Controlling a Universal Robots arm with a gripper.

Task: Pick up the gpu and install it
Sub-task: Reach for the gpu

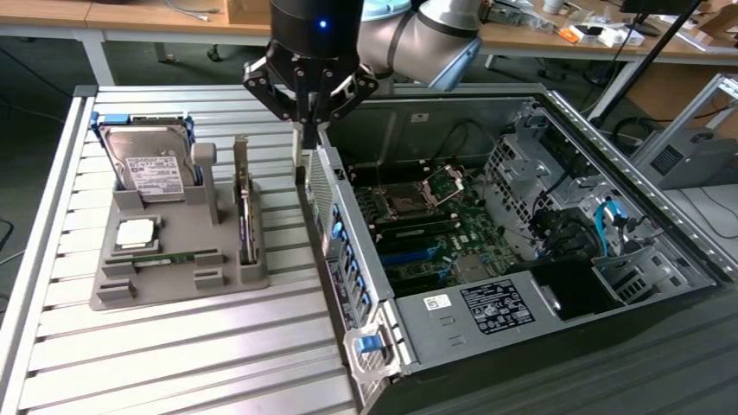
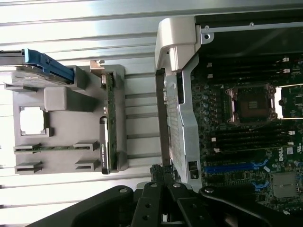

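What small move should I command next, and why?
Probably slide the end effector toward the exterior view's left, over the gpu: the card stands untouched in the gray tray's slot, while the shut end effector hangs above the computer case's wall.

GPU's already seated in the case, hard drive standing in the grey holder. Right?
Not quite. The gpu is not in the case: it stands on edge in a slot of the grey holder, on the table beside the case. The exterior view shows it. The hard drive does stand in the holder.
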